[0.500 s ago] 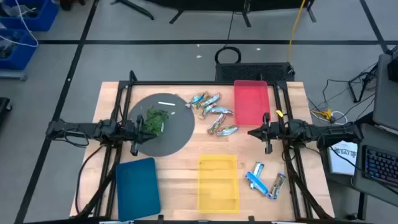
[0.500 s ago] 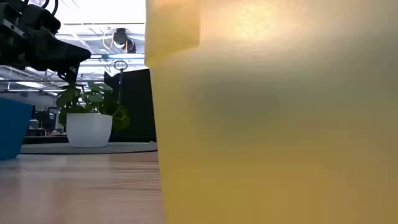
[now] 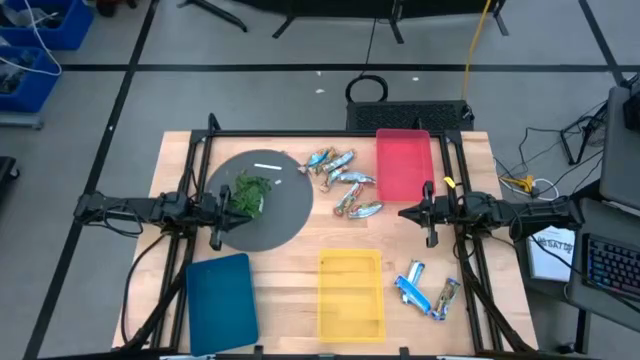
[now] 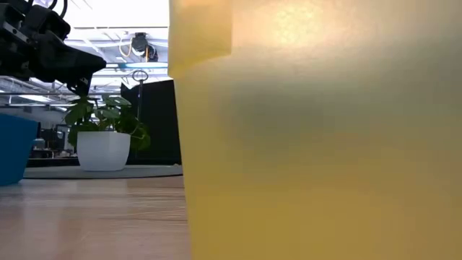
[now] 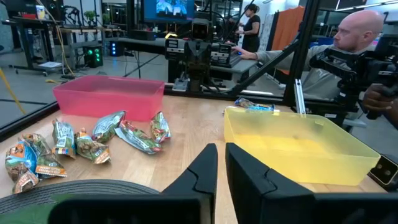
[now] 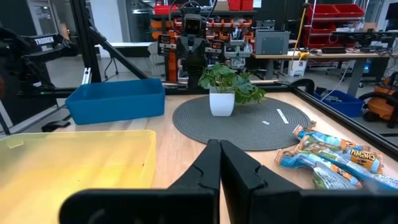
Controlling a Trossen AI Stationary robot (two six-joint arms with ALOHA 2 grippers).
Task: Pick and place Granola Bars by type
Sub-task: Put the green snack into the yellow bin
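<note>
Several granola bars [image 3: 342,182] in teal, orange-brown and silvery wrappers lie in a loose cluster on the wood between the grey round mat [image 3: 285,215] and the red bin [image 3: 403,165]; the left wrist view shows these bars [image 5: 93,142] flat on the table. A few bright blue bars [image 3: 420,287] lie near the table's near right corner. My left gripper [image 3: 217,212] hovers over the mat's left part, slightly open. My right gripper [image 3: 427,213] hovers just near of the red bin, shut. Neither touches anything.
A yellow bin [image 3: 350,295] and a blue bin [image 3: 220,300] stand at the near edge; the yellow bin's wall [image 4: 325,144] fills most of the low view. A small potted plant [image 6: 224,87] and a white stick [image 6: 283,116] sit on the mat. People [image 5: 354,37] are beyond the table.
</note>
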